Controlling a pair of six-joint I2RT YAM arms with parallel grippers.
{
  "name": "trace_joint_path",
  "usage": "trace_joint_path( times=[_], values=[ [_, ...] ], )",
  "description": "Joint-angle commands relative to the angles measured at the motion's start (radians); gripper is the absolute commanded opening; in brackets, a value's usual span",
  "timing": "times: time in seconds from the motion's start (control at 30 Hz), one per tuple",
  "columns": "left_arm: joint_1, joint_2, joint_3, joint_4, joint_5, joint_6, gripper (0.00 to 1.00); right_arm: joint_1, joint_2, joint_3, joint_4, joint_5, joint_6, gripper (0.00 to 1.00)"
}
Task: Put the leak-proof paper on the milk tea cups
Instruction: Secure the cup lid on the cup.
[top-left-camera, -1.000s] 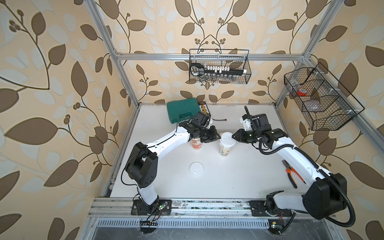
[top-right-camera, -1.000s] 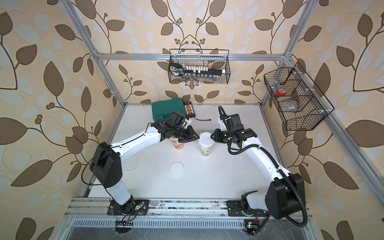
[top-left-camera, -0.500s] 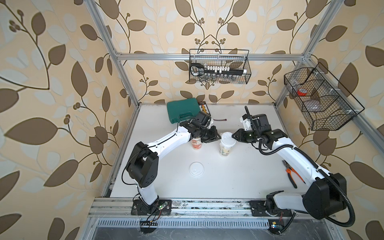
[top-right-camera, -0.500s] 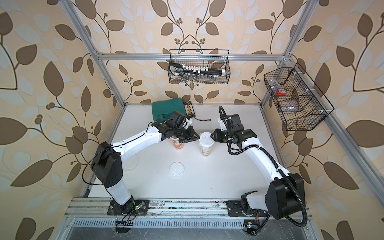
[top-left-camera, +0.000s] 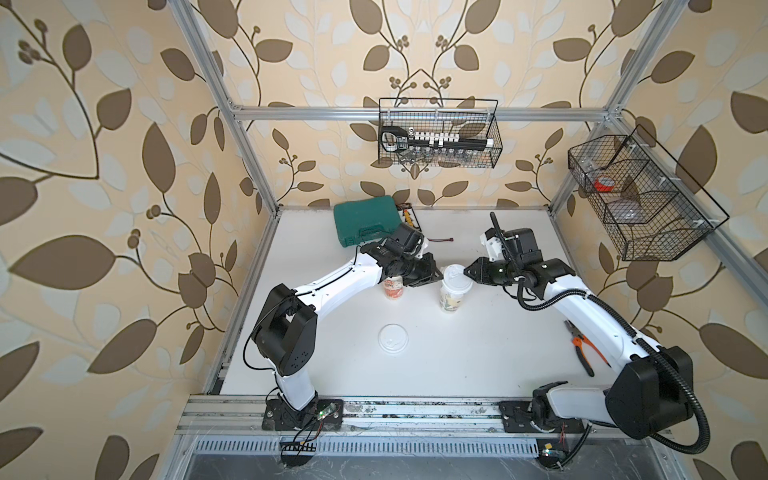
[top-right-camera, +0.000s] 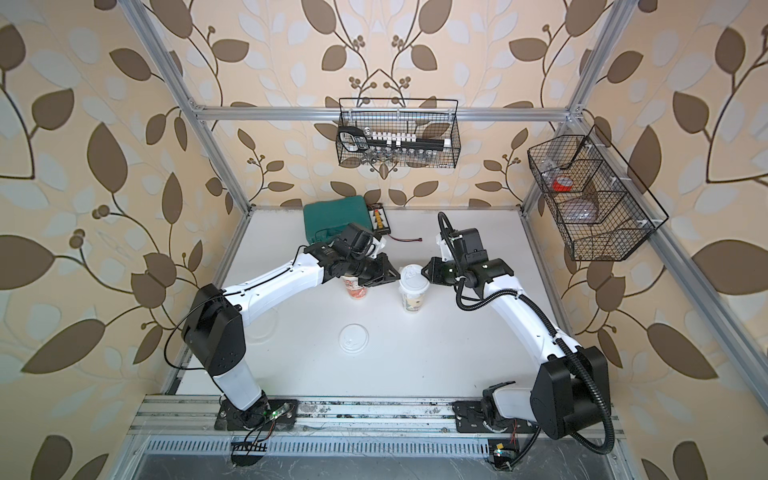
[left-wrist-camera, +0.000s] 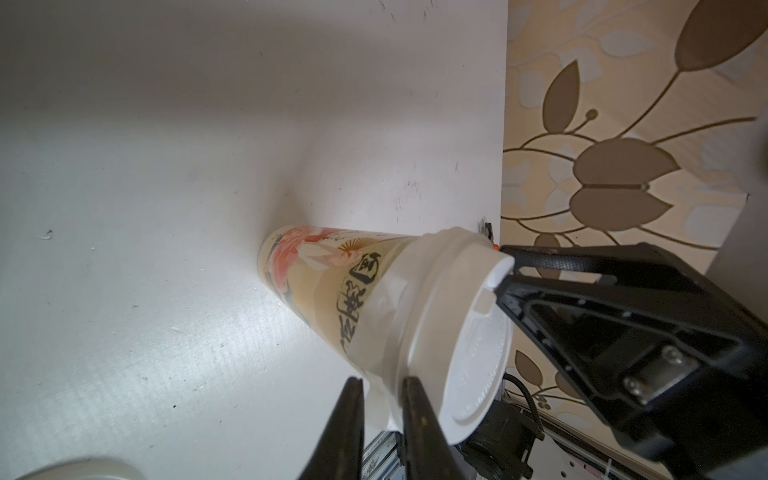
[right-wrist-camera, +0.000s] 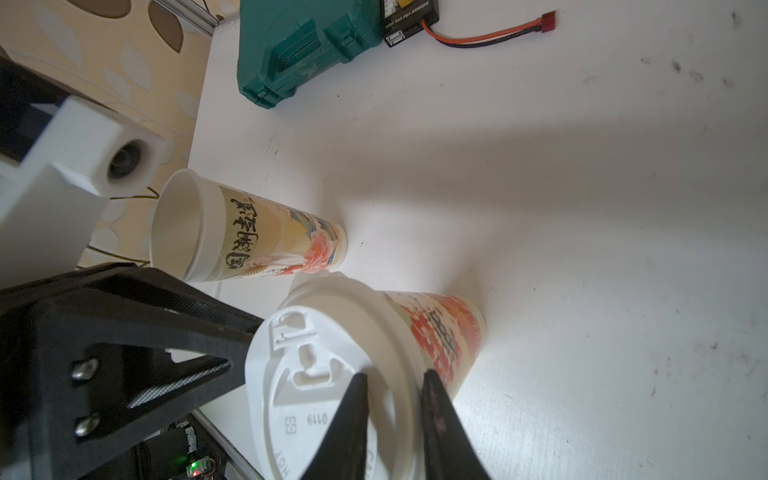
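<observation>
On the table (top-left-camera: 478, 353), the capped cup (top-left-camera: 449, 299) is done. The leak-proof paper (left-wrist-camera: 376, 303) lies over its mouth under a white lid (top-left-camera: 456, 276), and the paper's edge sticks out below. The open cup (right-wrist-camera: 232, 232) just beside it shows no paper, so that one is left to do. A spare lid (top-left-camera: 392, 338) lies nearer the front. The right gripper (right-wrist-camera: 395, 374) is pinched on the white lid's rim. The left gripper (left-wrist-camera: 381, 386) is almost closed and looks to be nipping the paper's edge, but the view is too tight to be sure.
</observation>
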Motion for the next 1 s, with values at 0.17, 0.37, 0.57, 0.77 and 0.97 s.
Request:
trace_joint_path(
  times=[0.17, 0.37, 0.57, 0.77, 0.97],
  values=[
    [-0.031, 0.055, -0.04, -0.144, -0.095, 0.032, 0.22, 0.009, 0.017, -0.055, -0.076, 0.009, 0.004, 0.23],
    [-0.023, 0.045, 0.066, -0.185, -0.097, 0.058, 0.3, 0.009, 0.01, -0.058, -0.074, 0.01, -0.002, 0.23],
    [0.0, 0.048, 0.113, -0.179, -0.075, 0.059, 0.33, 0.009, 0.011, -0.056, -0.075, 0.01, -0.006, 0.23],
    [0.017, 0.049, 0.133, -0.162, -0.052, 0.051, 0.41, 0.009, 0.01, -0.057, -0.075, 0.012, -0.009, 0.23],
    [0.037, 0.049, 0.142, -0.137, -0.031, 0.037, 0.43, 0.01, 0.007, -0.06, -0.073, 0.012, -0.012, 0.22]
  ],
)
